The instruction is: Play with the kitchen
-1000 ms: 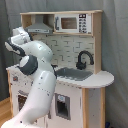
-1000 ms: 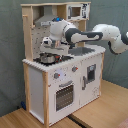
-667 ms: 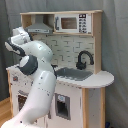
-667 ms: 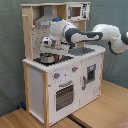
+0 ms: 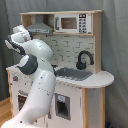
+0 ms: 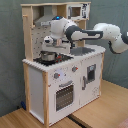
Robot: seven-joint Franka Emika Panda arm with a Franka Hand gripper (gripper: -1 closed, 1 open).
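Hovering over the hob (image 6: 50, 58) of the kitchen (image 6: 80, 75), the end effector (image 6: 48, 46) — finger state indiscernible — should rise, lifting the pot.

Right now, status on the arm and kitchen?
Gripper low over pot on hob; fingers unclear. Kitchen upright, oven door closed. Nothing blocking.
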